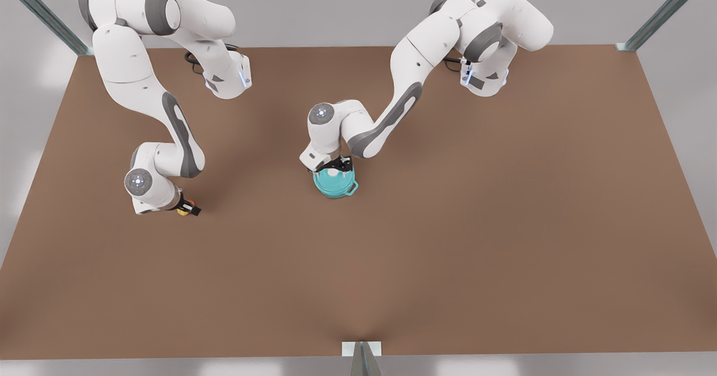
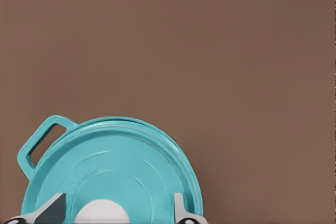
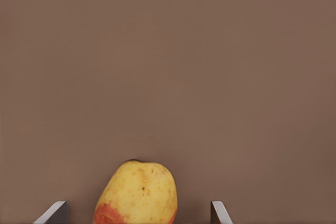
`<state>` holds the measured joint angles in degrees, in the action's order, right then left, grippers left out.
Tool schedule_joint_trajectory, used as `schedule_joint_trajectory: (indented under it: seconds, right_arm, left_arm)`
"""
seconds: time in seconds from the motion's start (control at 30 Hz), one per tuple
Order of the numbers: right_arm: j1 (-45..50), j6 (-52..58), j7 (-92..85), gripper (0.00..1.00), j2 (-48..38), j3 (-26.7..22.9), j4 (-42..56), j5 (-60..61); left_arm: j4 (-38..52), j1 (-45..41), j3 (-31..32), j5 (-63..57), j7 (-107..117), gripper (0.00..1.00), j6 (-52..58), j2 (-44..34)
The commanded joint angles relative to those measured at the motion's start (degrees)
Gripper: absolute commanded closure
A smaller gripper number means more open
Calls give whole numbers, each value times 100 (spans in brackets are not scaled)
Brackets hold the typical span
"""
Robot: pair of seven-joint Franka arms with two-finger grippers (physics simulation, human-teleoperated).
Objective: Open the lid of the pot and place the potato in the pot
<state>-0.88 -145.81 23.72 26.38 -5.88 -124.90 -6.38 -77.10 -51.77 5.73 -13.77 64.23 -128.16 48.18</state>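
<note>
At table centre: the pot point(image 1: 336, 184) sits with the lid point(image 2: 113, 174) on it.
Left gripper point(image 1: 336, 166): over the lid, fingers point(image 2: 181, 208) spread either side of the white knob point(image 2: 101, 211), gripping nothing.
Right gripper point(image 1: 187, 208): well apart at the front view's left, open around the potato point(image 3: 137, 192); contact is probably absent, though the tips are barely visible.
Risk: closing off-centre could slip off the knob; the rounded potato could roll from a shallow pinch.
</note>
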Motion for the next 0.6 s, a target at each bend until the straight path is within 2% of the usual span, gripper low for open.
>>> schedule_joint_trajectory:
  seconds: [0.0, 0.03, 0.07, 0.13, 0.2, 0.37, 0.47, 0.5, 0.57]
  right_arm:
    - [0, -105, 177, 0, 17, 0, 1, 14]
    - [0, -176, 186, 0, 34, 0, 1, 14]
    - [0, -184, 186, 0, 52, 0, 1, 14]
    - [0, -193, 186, 0, 52, 0, -17, 14]
    - [0, -193, 203, 0, 52, 0, -17, 5]
    - [9, -184, 194, 6, 52, 0, -34, 5]
    - [9, -184, 247, 14, 52, 0, -43, 5]
    - [9, -184, 282, 17, 43, 0, -52, 5]
    - [17, -184, 309, 24, 52, 0, -52, 5]
  left_arm:
    - [-7, -8, 7, -12, 503, 11, -52, -36]
    - [-7, -17, 7, -12, 503, 13, -43, -36]
    - [-7, -17, 7, -12, 503, 20, -25, -54]
    - [-7, -17, 7, -12, 512, 42, -25, -54]
    - [-7, -17, -1, -12, 512, 57, -8, -54]
    - [142, 18, -37, -12, 477, 58, 19, -124]
    - [397, 149, -116, -21, 407, 58, 309, -124]
    - [467, 281, -195, -12, 266, 58, 317, -124]
    - [511, 1230, -230, 41, -700, 58, 239, -45]
